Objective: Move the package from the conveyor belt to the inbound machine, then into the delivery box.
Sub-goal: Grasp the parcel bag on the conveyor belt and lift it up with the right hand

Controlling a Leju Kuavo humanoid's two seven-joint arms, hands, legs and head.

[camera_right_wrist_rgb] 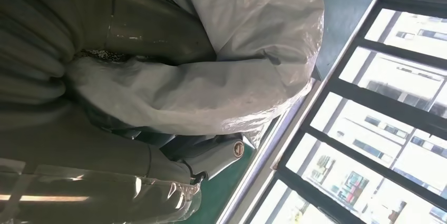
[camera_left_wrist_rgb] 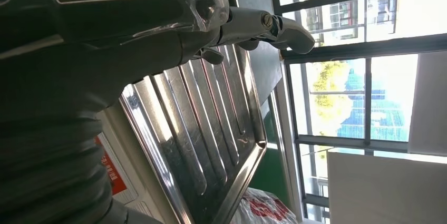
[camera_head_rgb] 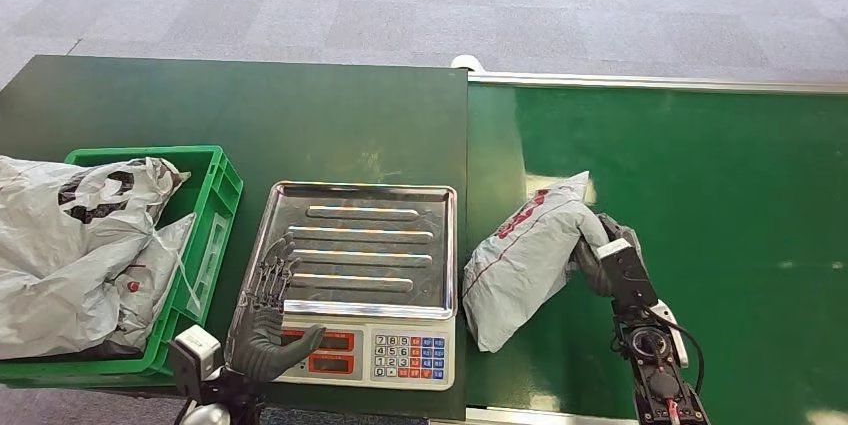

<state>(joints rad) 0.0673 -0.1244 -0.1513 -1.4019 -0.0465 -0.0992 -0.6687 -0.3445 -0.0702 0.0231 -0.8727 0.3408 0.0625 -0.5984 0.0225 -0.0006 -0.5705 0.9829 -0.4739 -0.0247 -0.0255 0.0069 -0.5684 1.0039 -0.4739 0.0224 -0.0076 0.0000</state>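
The package, a grey plastic mailer with red print, lay on the green belt just beside the scale, its near end touching the belt's left edge. The right robot hand gripped the package's right side; in the right wrist view the thumb and darker fingers wrapped around the crumpled plastic. The left robot hand held nothing, fingers spread and pointing forward, poised over the front left corner of the scale's steel pan, near the red displays. The left wrist view showed the ribbed pan close under that robot hand, with the package's red print past the pan's far edge. A green crate on the dark tabletop, left of the scale, held several grey bags.
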